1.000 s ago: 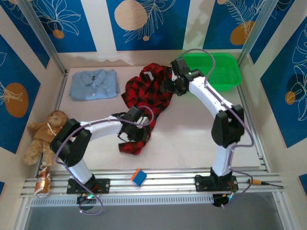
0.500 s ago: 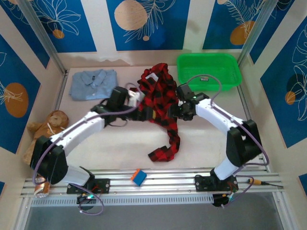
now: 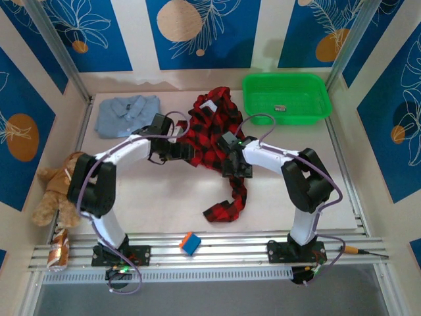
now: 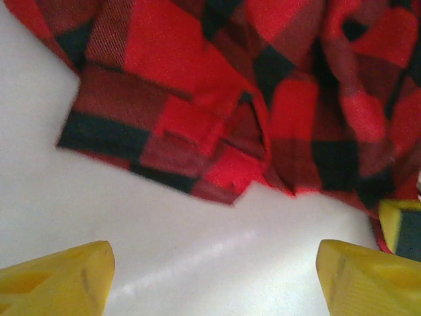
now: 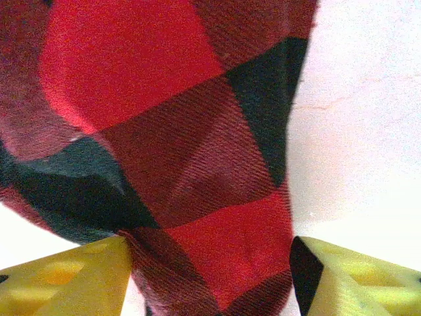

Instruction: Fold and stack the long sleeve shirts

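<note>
The left gripper (image 4: 214,283) is open and empty, its yellow fingertips spread wide over bare white table, with the hem of the red-and-black flannel shirt (image 3: 212,131) lying just ahead of them. The right gripper (image 5: 210,283) is also spread open, astride a flat band of the same flannel that runs between its fingers without looking pinched. From above, the flannel lies crumpled mid-table, its long axis running from the far side towards the near edge, where one sleeve trails off. The left gripper sits at its left border and the right gripper on its middle, so the right arm is the closer one for a grab. The light blue shirt (image 3: 128,116) lies folded at the far left, well apart. The table (image 3: 158,194) is pale and smooth. A green basket (image 3: 251,92) sits far right, a teddy bear (image 3: 58,187) at the left edge, and a small cube (image 3: 189,242) on the front rail. Blue leaf-patterned panels enclose the space.
</note>
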`<control>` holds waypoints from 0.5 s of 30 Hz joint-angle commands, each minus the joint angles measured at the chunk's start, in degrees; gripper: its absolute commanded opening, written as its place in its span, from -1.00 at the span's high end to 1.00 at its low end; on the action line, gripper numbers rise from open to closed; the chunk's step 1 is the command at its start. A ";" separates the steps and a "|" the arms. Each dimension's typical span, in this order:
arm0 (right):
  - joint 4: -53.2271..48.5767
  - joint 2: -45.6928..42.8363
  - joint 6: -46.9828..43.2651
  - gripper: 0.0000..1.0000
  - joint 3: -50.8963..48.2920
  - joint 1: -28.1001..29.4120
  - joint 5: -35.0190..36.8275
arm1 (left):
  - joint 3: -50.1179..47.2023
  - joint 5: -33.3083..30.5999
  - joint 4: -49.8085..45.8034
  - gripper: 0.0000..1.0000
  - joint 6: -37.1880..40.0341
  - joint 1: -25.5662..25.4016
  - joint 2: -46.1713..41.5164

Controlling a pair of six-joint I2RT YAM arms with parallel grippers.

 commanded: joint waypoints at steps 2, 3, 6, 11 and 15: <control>-2.62 1.70 2.55 -0.29 -0.35 0.89 4.58 | 5.34 -5.66 2.13 -0.60 2.30 -0.16 5.49; -2.56 1.88 2.72 -0.28 -0.55 0.88 4.53 | 6.23 -6.55 2.32 -0.60 2.30 -0.20 6.98; -2.46 1.91 2.99 -0.25 -1.06 0.90 5.00 | 9.09 -9.29 2.21 -0.58 2.71 -0.72 11.20; -2.93 2.27 2.90 -0.06 -1.12 0.88 5.92 | 11.36 -10.23 2.71 -0.14 2.71 -0.98 15.55; -2.84 2.14 3.55 0.36 -2.13 0.71 6.16 | 9.82 -10.17 4.22 0.62 2.25 -0.83 14.04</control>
